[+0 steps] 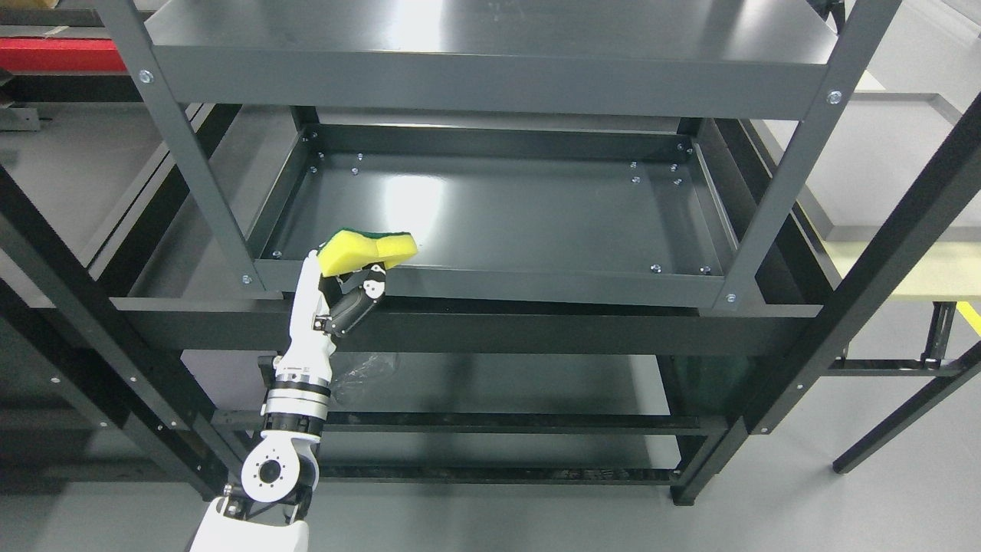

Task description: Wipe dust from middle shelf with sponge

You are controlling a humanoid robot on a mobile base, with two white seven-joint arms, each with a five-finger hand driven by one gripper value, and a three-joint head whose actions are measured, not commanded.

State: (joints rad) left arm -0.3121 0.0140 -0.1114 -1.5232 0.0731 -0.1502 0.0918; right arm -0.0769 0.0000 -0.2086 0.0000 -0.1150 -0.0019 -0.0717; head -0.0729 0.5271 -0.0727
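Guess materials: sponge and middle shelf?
Sponge: soft yellow foam, matte, with a dark green scouring layer showing along its far edge. Middle shelf: likely painted or powder-coated sheet metal, dark grey, semi-gloss; it shows bright glare patches and bolt heads at the corners.

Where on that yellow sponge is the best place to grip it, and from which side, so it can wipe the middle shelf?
Grip the sponge across its yellow foam at the near end, coming from below and in front, as the left hand does now. Its long body then juts over the front rim of the middle shelf. The green scrub layer shows along its far upper edge.
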